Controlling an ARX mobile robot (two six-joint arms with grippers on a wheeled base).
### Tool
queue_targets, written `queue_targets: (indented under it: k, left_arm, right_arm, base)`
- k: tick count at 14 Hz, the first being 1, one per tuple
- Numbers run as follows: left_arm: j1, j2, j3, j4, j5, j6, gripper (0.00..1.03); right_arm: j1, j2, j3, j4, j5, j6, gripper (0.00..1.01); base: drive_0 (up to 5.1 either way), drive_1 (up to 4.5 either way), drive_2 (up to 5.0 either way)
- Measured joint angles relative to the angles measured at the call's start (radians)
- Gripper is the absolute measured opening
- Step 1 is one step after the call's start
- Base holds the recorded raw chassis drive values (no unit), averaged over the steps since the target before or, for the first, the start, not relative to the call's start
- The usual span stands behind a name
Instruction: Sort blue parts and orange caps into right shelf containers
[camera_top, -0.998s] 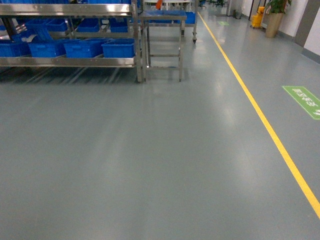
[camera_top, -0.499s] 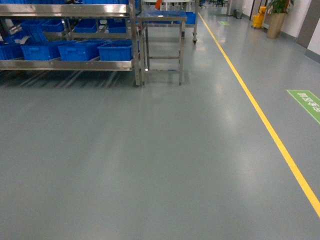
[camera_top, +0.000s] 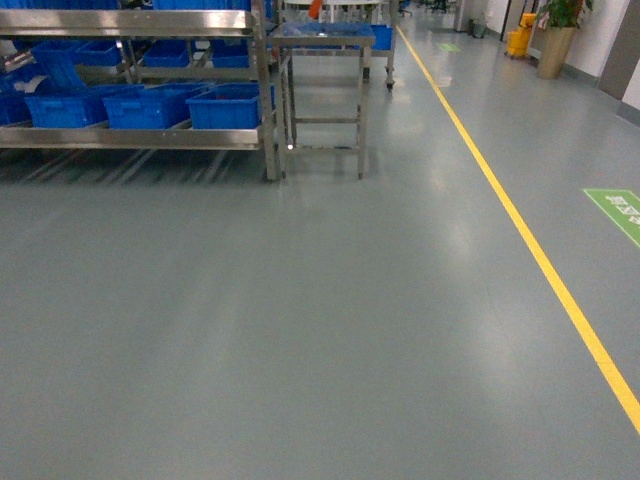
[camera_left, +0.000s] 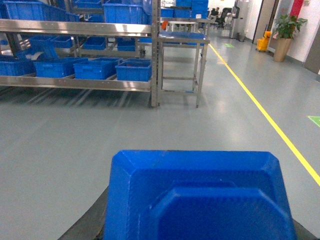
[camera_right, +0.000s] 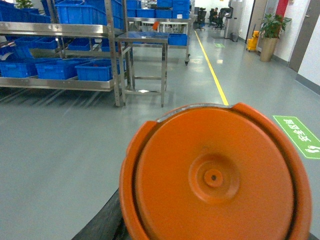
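Your robot faces the steel shelf (camera_top: 140, 137) across grey floor (camera_top: 300, 330).
A blue part (camera_left: 200, 197) fills your left wrist view, an orange cap (camera_right: 215, 177) your right; neither claw's grip can be told.

blue containers (camera_top: 145, 106), orange cap (camera_right: 215, 175) — yellow floor line (camera_top: 530, 250)

Steel shelf (camera_top: 140, 137) stands on the grey floor (camera_top: 300, 330). Blue containers (camera_top: 150, 105) sit in a row on its lower tier.
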Motion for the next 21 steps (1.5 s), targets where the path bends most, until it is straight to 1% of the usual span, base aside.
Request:
queue_targets:
  k: [21]
  left_arm:
    - [0.0, 0.0, 0.0, -0.001, 0.0, 0.0, 0.43]
  right_arm:
    - [0.0, 0.0, 0.0, 0.0, 0.0, 0.0, 0.43]
  base:
    - [0.0, 4.34, -4.3]
